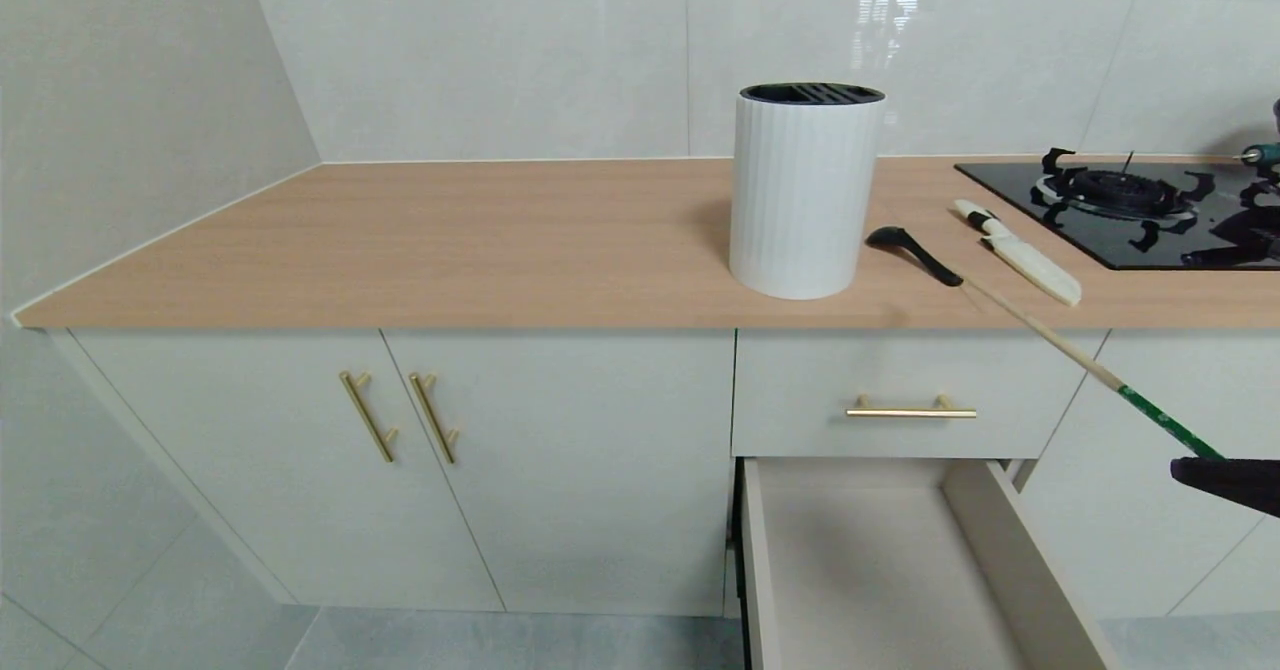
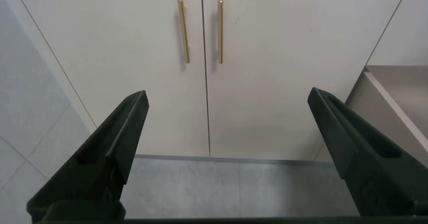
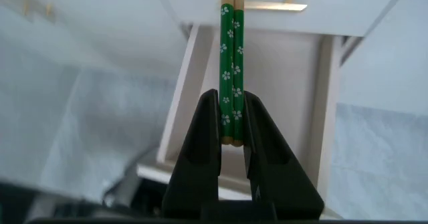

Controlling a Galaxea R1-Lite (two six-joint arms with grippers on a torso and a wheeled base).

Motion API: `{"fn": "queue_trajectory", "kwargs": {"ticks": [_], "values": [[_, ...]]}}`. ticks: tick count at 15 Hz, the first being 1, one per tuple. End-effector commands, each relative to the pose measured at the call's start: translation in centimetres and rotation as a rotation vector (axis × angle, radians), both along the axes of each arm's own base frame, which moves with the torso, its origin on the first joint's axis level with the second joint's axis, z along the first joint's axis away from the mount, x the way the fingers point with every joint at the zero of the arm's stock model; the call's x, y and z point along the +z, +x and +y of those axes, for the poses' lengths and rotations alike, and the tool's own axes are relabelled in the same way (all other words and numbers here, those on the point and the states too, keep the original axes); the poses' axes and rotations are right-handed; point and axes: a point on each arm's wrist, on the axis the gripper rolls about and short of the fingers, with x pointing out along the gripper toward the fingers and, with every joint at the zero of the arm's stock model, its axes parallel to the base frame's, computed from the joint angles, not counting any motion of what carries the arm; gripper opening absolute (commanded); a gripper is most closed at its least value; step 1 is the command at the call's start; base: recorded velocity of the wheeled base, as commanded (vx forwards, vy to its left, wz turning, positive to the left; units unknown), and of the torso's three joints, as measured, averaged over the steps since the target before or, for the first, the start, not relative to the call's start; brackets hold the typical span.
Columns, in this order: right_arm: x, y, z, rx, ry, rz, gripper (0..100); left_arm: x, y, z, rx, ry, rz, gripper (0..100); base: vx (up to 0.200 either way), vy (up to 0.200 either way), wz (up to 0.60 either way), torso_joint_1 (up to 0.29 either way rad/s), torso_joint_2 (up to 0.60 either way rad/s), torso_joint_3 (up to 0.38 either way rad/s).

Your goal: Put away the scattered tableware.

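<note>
My right gripper point(image 1: 1188, 466) is shut on the green flowered ends of a pair of wooden chopsticks point(image 1: 1060, 345), low at the right in front of the cabinets. The sticks slant up toward the counter edge. From the right wrist, the chopsticks point(image 3: 233, 57) stand clamped in the gripper point(image 3: 233, 117) above an open, empty drawer point(image 3: 281, 83). A black spoon point(image 1: 910, 250) and a white-bladed knife point(image 1: 1020, 252) lie on the wooden counter beside a white ribbed utensil holder point(image 1: 800, 195). My left gripper point(image 2: 227, 100) hangs open, holding nothing, facing the cabinet doors point(image 2: 200, 30).
The open drawer point(image 1: 757, 550) juts out below a closed drawer with a gold handle point(image 1: 910, 411). A black gas hob point(image 1: 1140, 200) fills the counter's right end. Two cabinet doors point(image 1: 400, 415) stand closed at the left. The left half of the counter point(image 1: 450, 240) is bare.
</note>
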Motion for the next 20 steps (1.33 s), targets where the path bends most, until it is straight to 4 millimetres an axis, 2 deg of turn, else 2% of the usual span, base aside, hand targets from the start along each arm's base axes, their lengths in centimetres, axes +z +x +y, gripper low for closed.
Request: {"fn": "queue_trajectory", "kwargs": {"ticks": [1, 8, 11, 19, 20], "values": [[-0.4, -0.6, -0.2, 0.023, 0.0, -0.001, 0, 0.0, 0.0, 0.0, 0.0, 0.0, 0.001, 100, 0.0, 0.0, 0.0, -0.134, 0.37, 0.246], [-1.3, -1.3, -0.5, 0.09, -0.051, -0.002, 0, 0.0, 0.0, 0.0, 0.0, 0.0, 0.001, 100, 0.0, 0.0, 0.0, -0.138, 0.44, 0.297], [-2.4, -1.3, -0.3, 0.172, -0.076, 0.038, 0, 0.0, 0.0, 0.0, 0.001, 0.0, 0.001, 100, 0.0, 0.0, 0.0, -0.071, 0.4, 0.315], [-7.3, 1.9, 1.8, 0.25, -0.196, 0.227, 0, 0.0, 0.0, 0.0, 0.001, 0.0, 0.001, 100, 0.0, 0.0, 0.0, -0.013, 0.04, 0.03], [-8.2, 2.9, 2.4, 0.251, -0.22, 0.287, 0, 0.0, 0.0, 0.0, 0.001, 0.0, 0.001, 100, 0.0, 0.0, 0.0, 0.0, 0.0, 0.0]]}}
